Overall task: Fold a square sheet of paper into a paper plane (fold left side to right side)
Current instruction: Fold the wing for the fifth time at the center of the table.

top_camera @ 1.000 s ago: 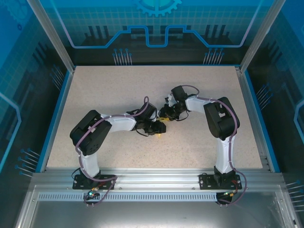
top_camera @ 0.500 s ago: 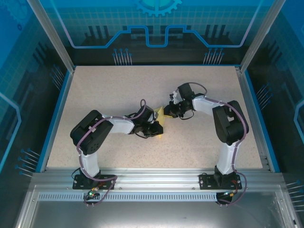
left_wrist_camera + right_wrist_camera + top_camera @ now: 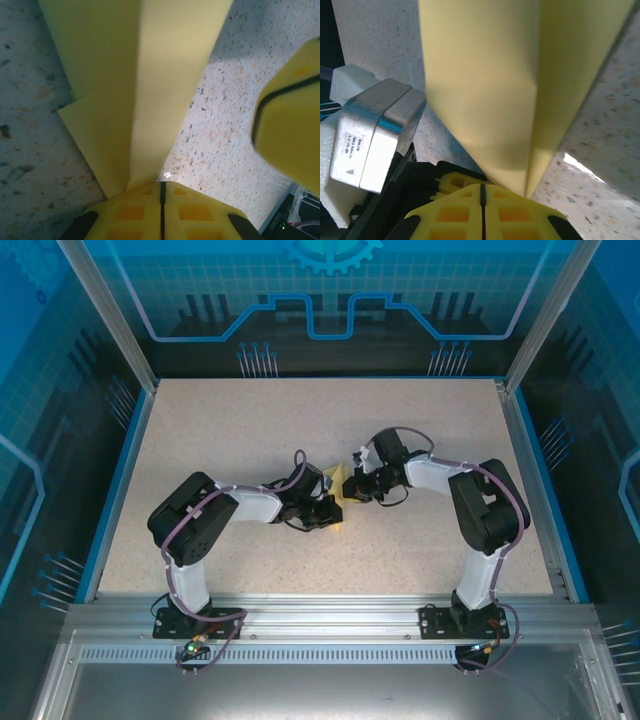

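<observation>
A speckled beige table (image 3: pixel 200 430) has a blue rim (image 3: pixel 120 480) along its left, far and right sides. Behind the table stands a blue translucent wall (image 3: pixel 330 300) printed with a gear and circuit lines. Similar panels (image 3: pixel 40 440) flank the table, and slanted aluminium posts (image 3: pixel 105 310) rise from its far corners. Along the table's near edge runs an aluminium rail (image 3: pixel 330 612), and nearer still lies a grey metal sheet (image 3: pixel 320 690).

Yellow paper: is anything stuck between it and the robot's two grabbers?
No, nothing visible is in the way. The left gripper and the right gripper are each right at the yellow paper, with their fingers shut. The paper rests between them, on the speckled table.
</observation>
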Robot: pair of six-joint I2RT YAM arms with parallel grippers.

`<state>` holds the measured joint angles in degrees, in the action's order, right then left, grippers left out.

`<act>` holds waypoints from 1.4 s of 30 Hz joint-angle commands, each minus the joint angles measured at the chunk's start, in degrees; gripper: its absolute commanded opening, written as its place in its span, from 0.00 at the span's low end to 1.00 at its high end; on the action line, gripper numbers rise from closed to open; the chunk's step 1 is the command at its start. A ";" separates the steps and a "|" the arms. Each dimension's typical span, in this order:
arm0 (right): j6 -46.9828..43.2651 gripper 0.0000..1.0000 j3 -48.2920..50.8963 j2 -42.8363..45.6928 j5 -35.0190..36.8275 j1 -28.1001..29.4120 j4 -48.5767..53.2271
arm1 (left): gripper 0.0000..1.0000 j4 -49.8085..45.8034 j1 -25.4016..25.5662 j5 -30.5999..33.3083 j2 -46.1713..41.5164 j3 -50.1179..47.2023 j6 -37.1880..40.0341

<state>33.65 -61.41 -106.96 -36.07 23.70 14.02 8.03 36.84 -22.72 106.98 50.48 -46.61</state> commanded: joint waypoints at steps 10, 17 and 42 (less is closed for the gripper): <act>-0.29 0.08 -3.63 -7.49 2.53 2.84 0.65 | 0.07 -8.24 0.42 2.07 1.48 -2.24 -0.52; -3.68 0.08 -8.04 -10.75 6.02 1.45 3.38 | 0.05 -8.30 0.37 1.98 2.18 -2.65 -1.28; -6.26 0.09 -19.10 -17.53 5.44 -4.32 5.79 | 0.03 -8.75 0.36 1.57 3.85 -1.96 -1.52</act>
<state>28.75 -77.73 -122.19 -33.36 20.97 20.69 7.90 36.84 -22.52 107.00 50.48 -47.77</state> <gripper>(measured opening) 0.094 0.060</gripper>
